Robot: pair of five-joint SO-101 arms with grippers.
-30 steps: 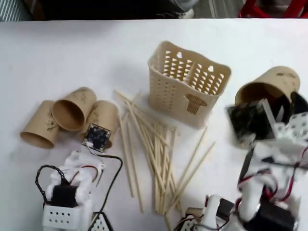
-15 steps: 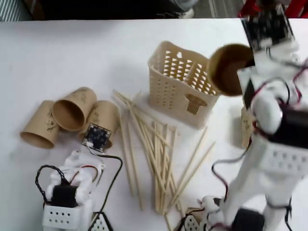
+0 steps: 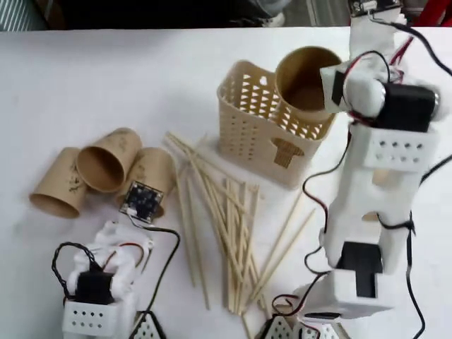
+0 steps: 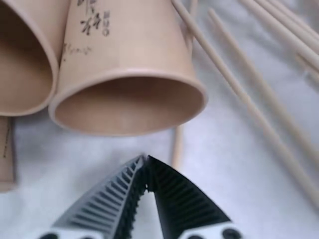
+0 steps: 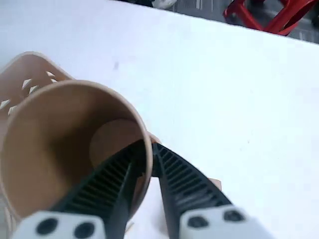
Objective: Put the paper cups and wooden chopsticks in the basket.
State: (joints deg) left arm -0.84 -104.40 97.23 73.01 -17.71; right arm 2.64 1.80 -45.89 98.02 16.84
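Clamped on the held paper cup (image 3: 304,76) at its rim with the right gripper (image 5: 148,149), one finger inside the wall, one outside. In the high view, cup up over the far right corner of the basket (image 3: 251,123), mouth open toward the camera, right arm (image 3: 367,198) standing tall beside it; touching the basket or not, cannot tell. Closer in from the right wrist view: round bottom inside the cup, a slice of perforated basket rim just behind it. Left gripper (image 4: 146,169) closed, toothed tips meeting, nothing between them (low over the table, just short of a cup mouth). From the left wrist view, nearest of the three paper cups (image 3: 106,169) lying on its side with its open mouth toward the tips, a second one touching it alongside, dark print on the walls. From the high view, all three bunched together on their sides left of the basket, well apart from it. Wooden chopsticks (image 3: 226,219) strewn in a loose crisscross heap between those cups and the right arm's base, in front of the basket; a few running past the nearest cup in the left wrist view. White table (image 3: 106,78), plain. Beyond its far edge, a red frame (image 5: 269,17) on a grey floor (image 5: 199,6).
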